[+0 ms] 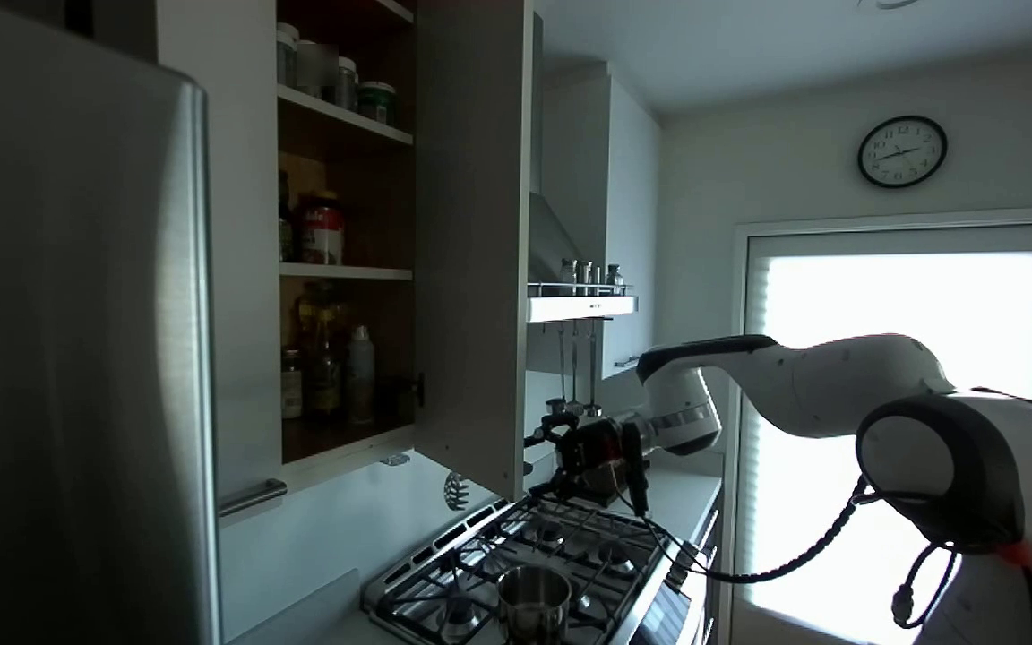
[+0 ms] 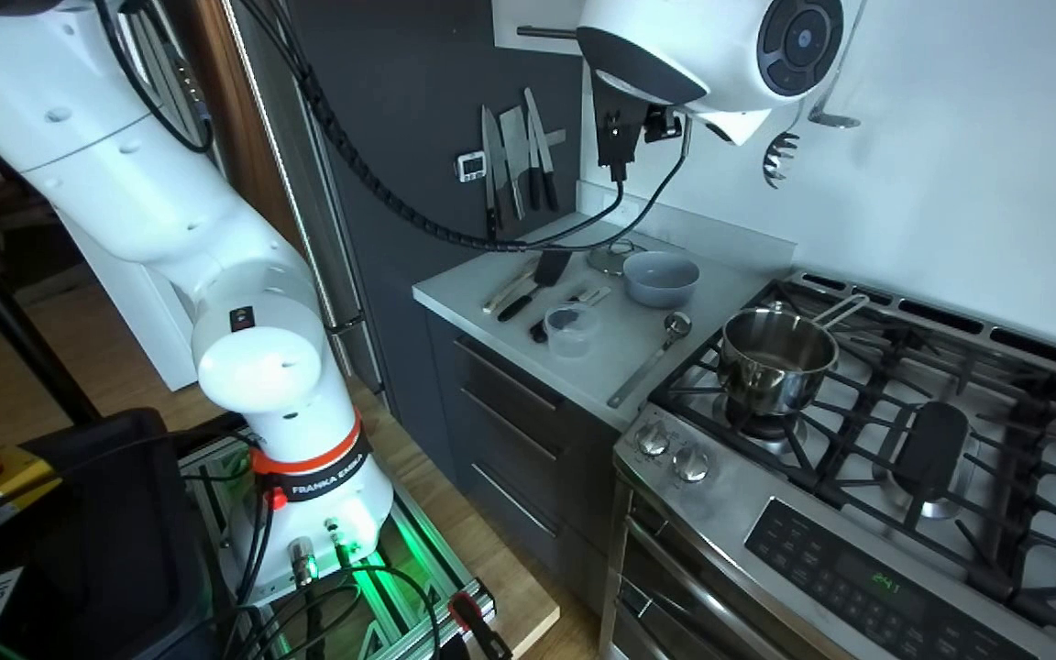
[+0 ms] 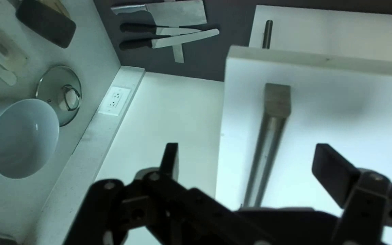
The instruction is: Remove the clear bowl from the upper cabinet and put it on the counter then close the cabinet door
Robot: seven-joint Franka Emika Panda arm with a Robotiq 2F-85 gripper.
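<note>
- The claw [image 3: 247, 153] is spread wide, nothing gripped; the handle [image 3: 267, 149] shows between its fingers [image 3: 333, 175], though I can't tell how near.
- The door [image 1: 471, 251] stands open; closing it is left.
- In the cabinet [image 1: 346, 271] I make out jars [image 1: 323, 231] and bottles [image 1: 361, 376], no bowl.
- A clear bowl [image 2: 571, 332] sits on the counter [image 2: 620, 344] near a milky bowl [image 2: 661, 282]; if the clear one is meant, that part looks done.

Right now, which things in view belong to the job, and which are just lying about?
Job:
clear round plastic-looking bowl, on the pale flat counter
tall grey-white upper cabinet
its flat grey-white cabinet door, open
straight steel bar handle
black two-fingered gripper, open

Lying about:
deep pale blue-grey round bowl
shiny round steel saucepan
round clear glass lid
long steel ladle
</note>
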